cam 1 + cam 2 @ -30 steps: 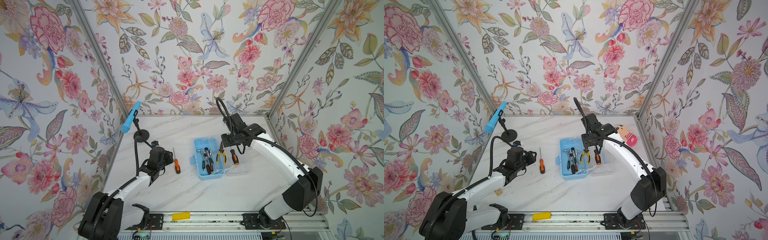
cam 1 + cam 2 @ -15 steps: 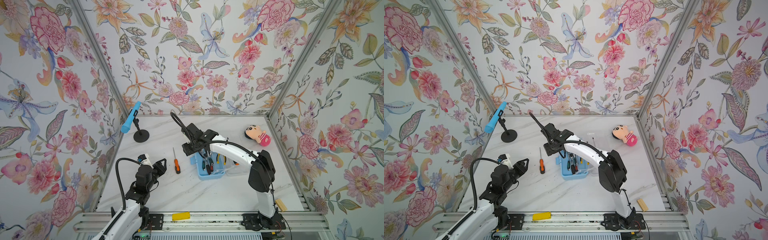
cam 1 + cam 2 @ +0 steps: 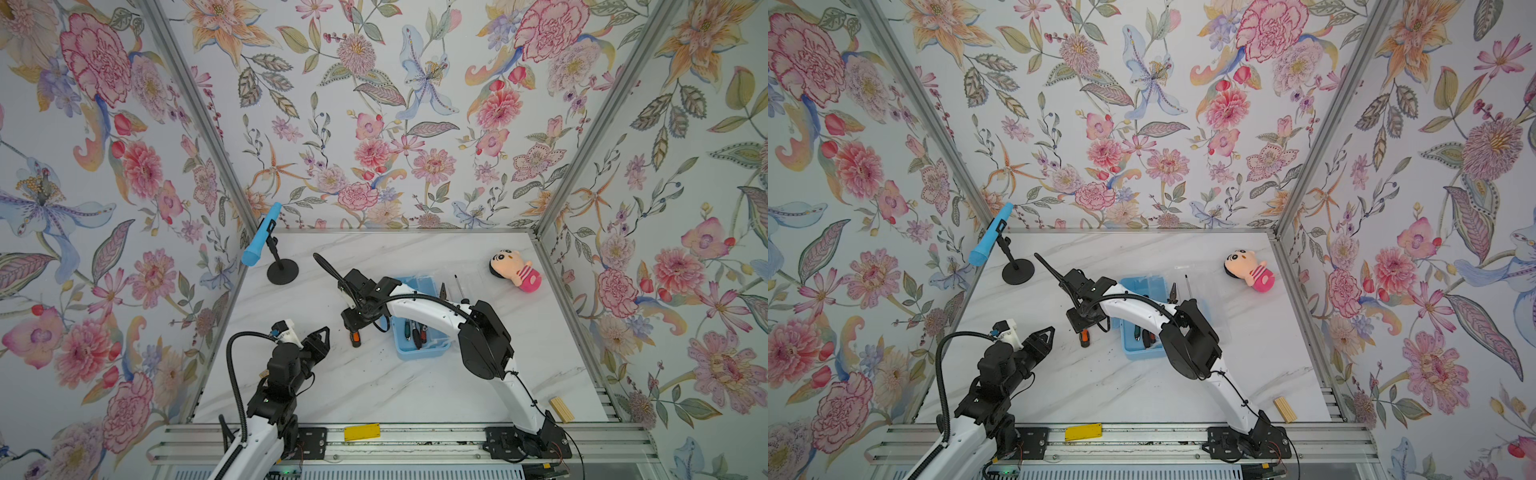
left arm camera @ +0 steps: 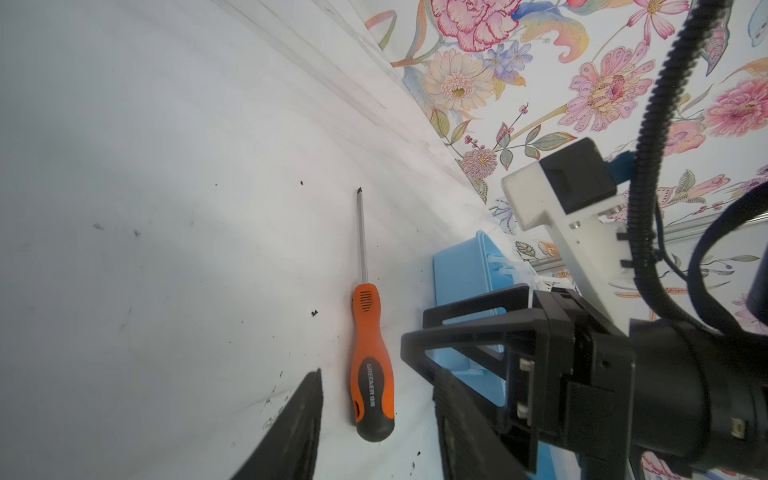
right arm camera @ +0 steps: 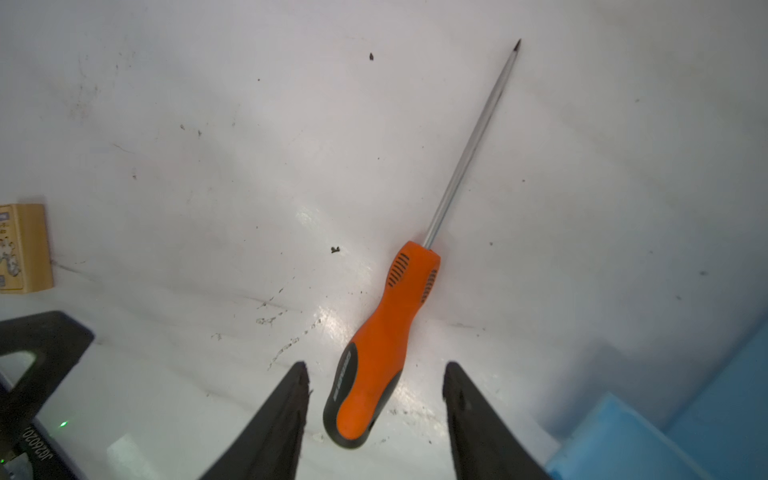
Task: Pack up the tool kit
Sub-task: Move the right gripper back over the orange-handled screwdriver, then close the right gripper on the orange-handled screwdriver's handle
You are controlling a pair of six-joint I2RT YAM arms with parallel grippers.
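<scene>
Between my right gripper's (image 5: 376,374) fingers (image 5: 282,424), which are looking like matt black plastic with a slightly grainy face, the screwdriver (image 5: 386,332) is showing a rubbery orange and black handle, dull rather than shiny, and a smooth, bright metal shaft. Under the gripper the table (image 5: 187,124) is gleaming: a glossy white marble-look top, scuffed and speckled with dark grit. Just beside the gripper the box (image 4: 461,266) is reading as smooth light-blue plastic with a soft sheen. Well beyond the box the doll (image 3: 515,274) is looking like soft plush cloth. Far behind the gripper, by that arm's base, a block (image 3: 561,409) is showing as bare ribbed wood.
</scene>
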